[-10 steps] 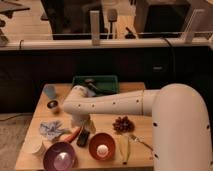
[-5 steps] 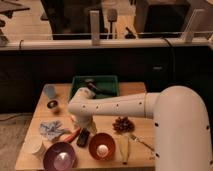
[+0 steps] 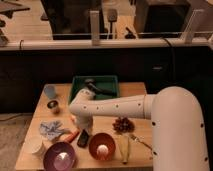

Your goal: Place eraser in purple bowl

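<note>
The eraser (image 3: 83, 138) is a small black block lying on the wooden table between the carrot (image 3: 71, 136) and the orange bowl (image 3: 102, 146). The purple bowl (image 3: 60, 156) stands at the front left of the table, just left and in front of the eraser. My gripper (image 3: 83, 128) hangs down from the white arm (image 3: 115, 107), directly over the eraser and very close to it. I cannot tell whether it touches the eraser.
A green tray (image 3: 113, 83) with a dark long-handled tool (image 3: 95, 89) stands at the back. A blue cup (image 3: 50, 91), a metal cup (image 3: 53, 106), a crumpled cloth (image 3: 50, 130), a white cup (image 3: 35, 147), grapes (image 3: 121, 124) and a yellowish item (image 3: 125, 147) stand around.
The arm's bend has moved down and slightly right, bringing the gripper lower toward the eraser. The objects on the table have not moved.
</note>
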